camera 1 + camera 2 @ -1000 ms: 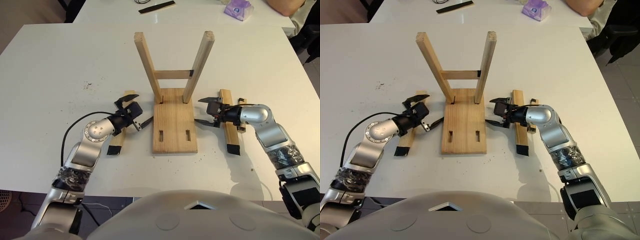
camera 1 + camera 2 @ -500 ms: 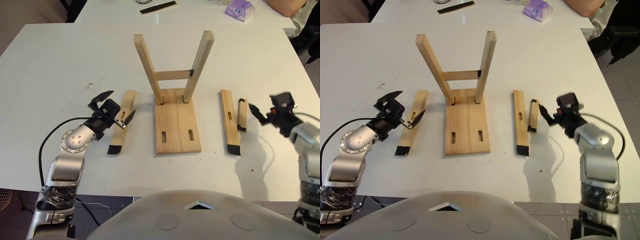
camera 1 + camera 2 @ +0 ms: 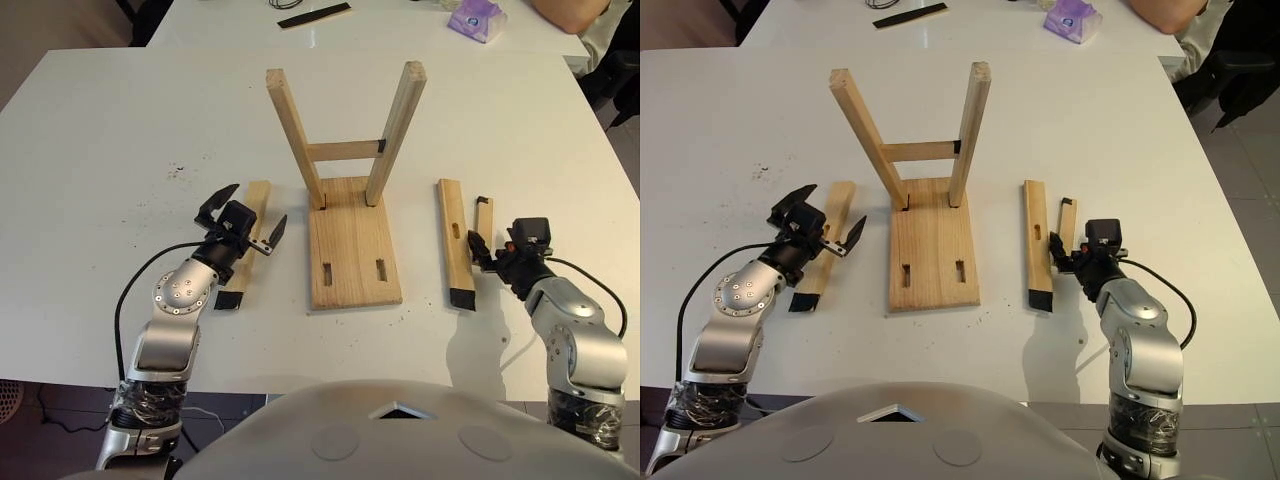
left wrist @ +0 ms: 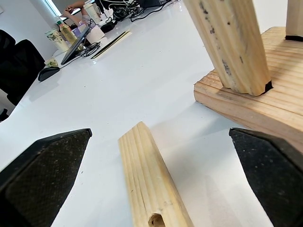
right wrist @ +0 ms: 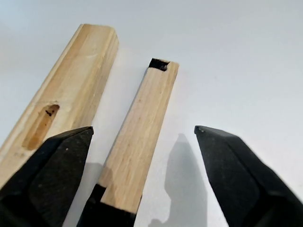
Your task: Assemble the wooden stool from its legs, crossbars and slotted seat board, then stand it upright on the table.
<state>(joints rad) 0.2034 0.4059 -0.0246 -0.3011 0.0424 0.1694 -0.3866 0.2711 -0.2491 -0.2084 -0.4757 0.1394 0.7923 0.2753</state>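
The slotted seat board (image 3: 353,262) lies flat mid-table. Two legs stand in its far slots, joined by a crossbar (image 3: 346,150); its two near slots are empty. A loose leg (image 3: 240,262) lies left of the board. My left gripper (image 3: 247,214) is open, its fingers astride that leg's far half (image 4: 142,165). Right of the board lie another loose leg (image 3: 455,240) and a short crossbar (image 3: 484,222). My right gripper (image 3: 488,252) is open at the crossbar's near end, with the crossbar (image 5: 142,127) between its fingers (image 5: 52,170).
A black strip (image 3: 314,14) and a purple packet (image 3: 475,18) lie on the second table behind. Dark specks (image 3: 175,172) mark the tabletop to the left. The table's front edge runs close below both arms.
Both grippers have left the seat board's sides. The left one now straddles the left loose leg. The right one swung out to the right, then came in onto the short crossbar.
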